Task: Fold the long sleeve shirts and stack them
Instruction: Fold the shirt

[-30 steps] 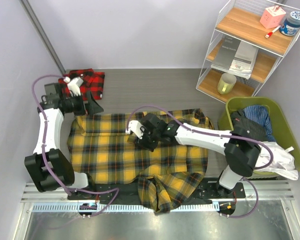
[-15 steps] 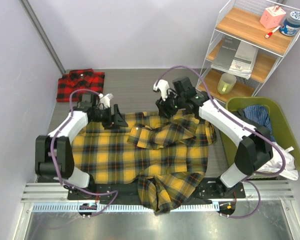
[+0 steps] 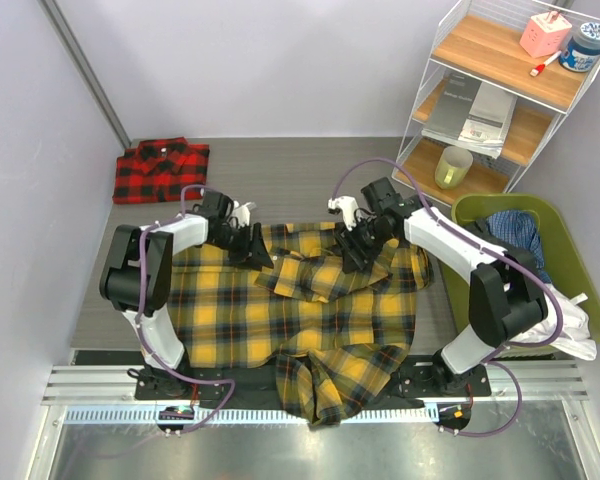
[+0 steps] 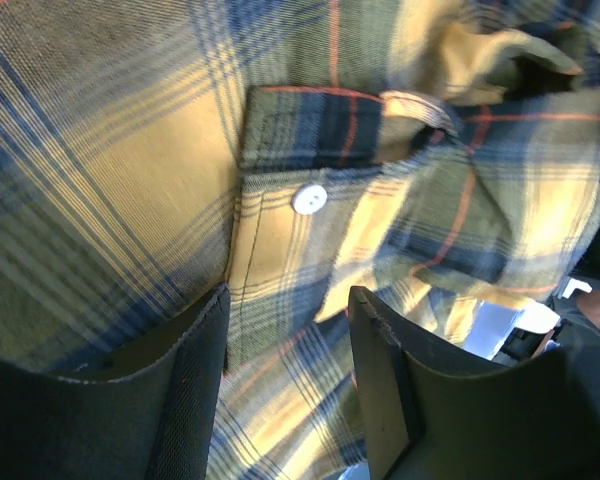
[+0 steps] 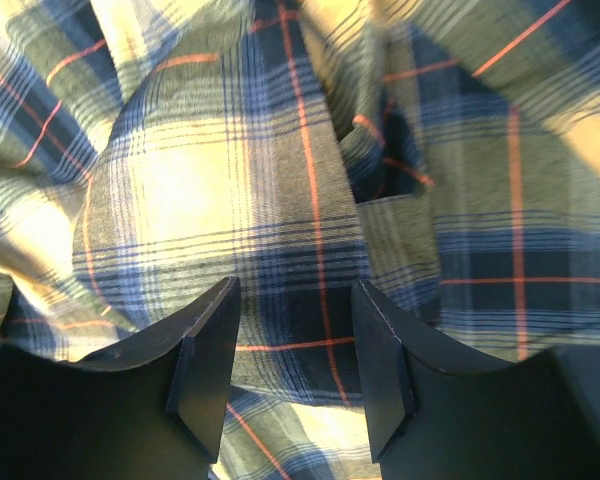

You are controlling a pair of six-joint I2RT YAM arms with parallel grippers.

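Note:
The yellow-and-black check shirt point(image 3: 290, 300) lies spread on the table, rumpled along its far edge, with one part hanging over the near edge. The red-and-black check shirt point(image 3: 160, 170) lies folded at the back left. My left gripper point(image 3: 255, 250) is open, low over the yellow shirt's far left part. In the left wrist view its jaws point(image 4: 288, 300) stand apart over a buttoned flap point(image 4: 309, 199). My right gripper point(image 3: 358, 255) is open over the bunched cloth at the far right. In the right wrist view point(image 5: 295, 295) only plaid cloth point(image 5: 240, 200) shows between the jaws.
A wire shelf unit point(image 3: 500, 90) with a cup, books and small items stands at the back right. A green basket point(image 3: 480, 212) of clothes sits right of the shirt. A grey post point(image 3: 85, 70) runs up at the back left.
The left gripper has swung from by the red shirt right and down to the yellow shirt's far edge. The right gripper went from the shirt's middle to the back, then down onto its far right part.

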